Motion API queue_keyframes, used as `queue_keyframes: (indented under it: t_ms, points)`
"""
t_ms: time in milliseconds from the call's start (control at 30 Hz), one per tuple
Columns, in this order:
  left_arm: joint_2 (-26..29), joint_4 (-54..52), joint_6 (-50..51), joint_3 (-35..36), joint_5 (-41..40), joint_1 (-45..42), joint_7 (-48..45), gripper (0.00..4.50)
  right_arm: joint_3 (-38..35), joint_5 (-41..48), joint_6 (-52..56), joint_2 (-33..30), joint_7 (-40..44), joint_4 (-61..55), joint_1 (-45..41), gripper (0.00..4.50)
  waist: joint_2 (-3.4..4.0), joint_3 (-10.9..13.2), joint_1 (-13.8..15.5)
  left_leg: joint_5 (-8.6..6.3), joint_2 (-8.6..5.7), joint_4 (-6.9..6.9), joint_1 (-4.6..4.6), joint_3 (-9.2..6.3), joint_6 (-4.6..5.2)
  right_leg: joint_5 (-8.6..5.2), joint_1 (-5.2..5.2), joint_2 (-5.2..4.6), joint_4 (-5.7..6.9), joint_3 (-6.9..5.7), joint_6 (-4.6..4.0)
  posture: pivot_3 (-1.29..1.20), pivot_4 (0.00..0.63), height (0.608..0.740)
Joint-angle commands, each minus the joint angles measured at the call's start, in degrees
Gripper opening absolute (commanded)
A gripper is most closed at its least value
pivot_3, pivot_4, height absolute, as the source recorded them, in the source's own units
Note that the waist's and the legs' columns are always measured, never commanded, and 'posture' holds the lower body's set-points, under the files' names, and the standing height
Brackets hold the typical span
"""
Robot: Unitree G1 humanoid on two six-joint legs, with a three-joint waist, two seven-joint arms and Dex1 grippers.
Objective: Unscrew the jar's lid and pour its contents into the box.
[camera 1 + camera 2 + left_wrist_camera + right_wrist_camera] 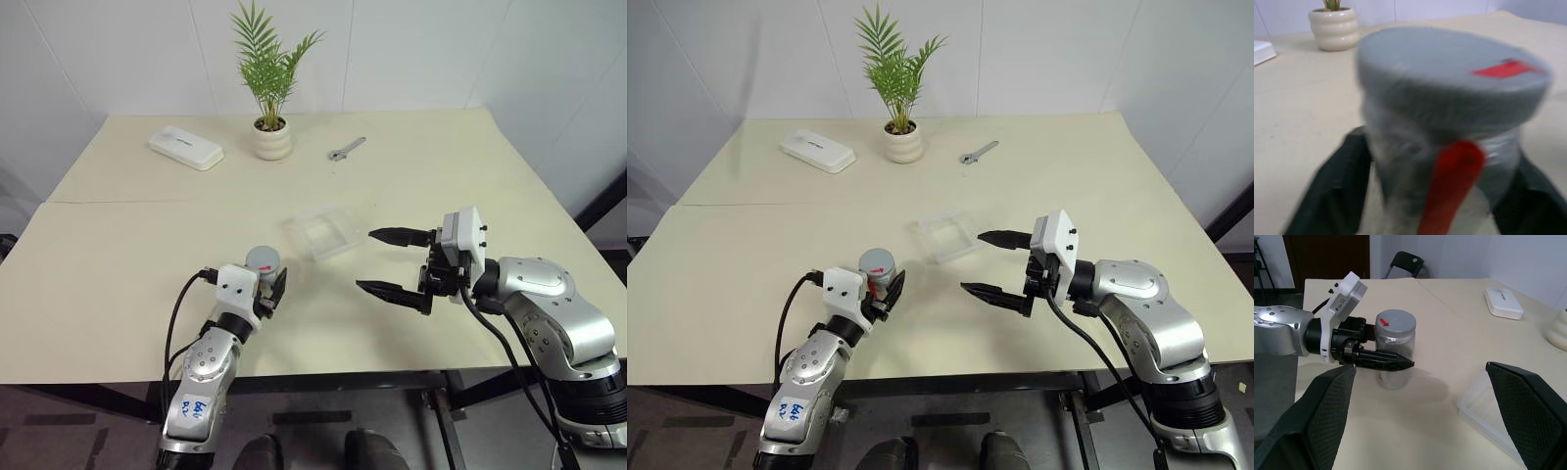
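Writing: blue handwritten marks on a white sticker on the left forearm, low left of the left eye view, too small to read; faint print on the white case, unreadable.
White case [185, 148]: upper left of the frame, flat opaque rounded rectangle lying on the table [118, 255], a matte cream surface with a seam across it.
Left gripper [268, 290]: lower left of centre, black fingers clamped on the sides of the jar, one on each flank.
Jar [1394, 357]: clear cylinder standing upright on the table, between the left gripper's fingers; a red label strip [1452, 183] runs down its wall.
Lid [262, 258]: round grey cap with a red mark on top, seated on the jar and as wide as it.
Contents: cannot be made out through the wall.
Plant pot [272, 139]: upper centre, white ribbed ceramic with a green palm-like plant, just right of the white case.
Box [322, 231]: centre, shallow square of clear plastic, up and right of the jar, apart from it, left of the right gripper's upper finger.
Wrench [347, 148]: small metal spanner, upper centre, right of the pot.
Right gripper [389, 261]: right of centre, fingers spread wide and holding nothing, tips pointing left toward the jar, well apart from it.
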Motion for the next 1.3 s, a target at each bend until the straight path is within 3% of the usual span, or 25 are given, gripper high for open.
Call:
queue_keyframes:
  t_ms: [33, 167, 367, 500, 733, 967, 1300]
  points:
    - [0.8, -3.1, 0.3, 0.9, -0.7, -0.2, -0.4, 1.9, -1.1, 0.0, -1.2, 0.4, -0.5, -0.9, 0.0, 4.5, 0.0, 0.0, 0.0, 0.0, 0.0, 0.0, 0.0, 0.0, 0.0, 0.0, 0.0, 0.0, 0.0, 0.0, 0.0, 0.0, 0.15, 0.74]
    - [2.6, -3.6, -0.4, 2.5, -4.9, -1.7, -4.6, 1.91, -0.5, -0.3, -1.2, 1.7, -1.7, -0.4, -1.0, 4.5, 0.0, 0.0, 0.0, 0.0, 0.01, 0.0, 0.0, 0.0, 0.0, -0.06, 0.0, 0.0, -0.01, 0.0, -0.11, 0.0, 0.15, 0.74]
    - [16.6, -3.7, 6.2, 7.2, -22.5, -7.7, -27.0, 1.91, 4.3, 3.5, 11.5, 8.9, -9.7, -1.9, -10.4, 4.5, 0.0, 0.0, -0.6, 0.03, 0.17, 0.0, 0.0, 0.05, -0.06, -0.12, -0.1, 0.13, 0.06, 0.03, -0.51, 0.0, 0.15, 0.74]
    - [22.3, 0.1, 9.5, 7.2, -26.4, -11.6, -33.7, 1.91, 8.7, 2.8, 16.0, 14.7, -13.4, -1.0, -16.3, 4.5, -0.01, 0.0, -1.2, 0.05, 0.23, -0.07, 0.01, 0.02, -0.08, -0.12, -0.11, 0.09, 0.09, 0.01, -0.61, 0.0, 0.15, 0.74]
    - [24.0, 3.1, 10.2, 6.0, -26.5, -14.9, -37.4, 1.91, 13.3, -0.4, 17.4, 21.6, -16.9, 2.1, -20.3, 4.5, -0.03, 0.0, -1.4, -0.04, 0.12, -0.15, -0.13, 0.03, 0.05, 0.12, -0.17, -0.11, -0.03, -0.01, -0.16, 0.0, 0.15, 0.74]
    - [24.3, 4.4, 9.5, 5.5, -26.1, -15.4, -39.4, 1.91, 16.1, -3.5, 17.4, 22.4, -16.3, 4.6, -21.4, 4.5, -0.03, 0.0, -1.6, -0.05, 0.13, -0.18, -0.13, 0.05, 0.04, 0.11, -0.22, -0.11, -0.01, -0.02, -0.16, 0.0, 0.15, 0.74]
    - [24.0, 4.3, 9.2, 4.7, -25.5, -15.5, -39.0, 1.91, 14.6, -3.7, 17.6, 24.7, -16.8, 6.1, -22.1, 4.5, -0.03, 0.0, -1.6, -0.06, 0.15, -0.2, -0.12, 0.06, 0.01, 0.1, -0.27, -0.11, 0.03, 0.0, -0.17, 0.0, 0.15, 0.74]
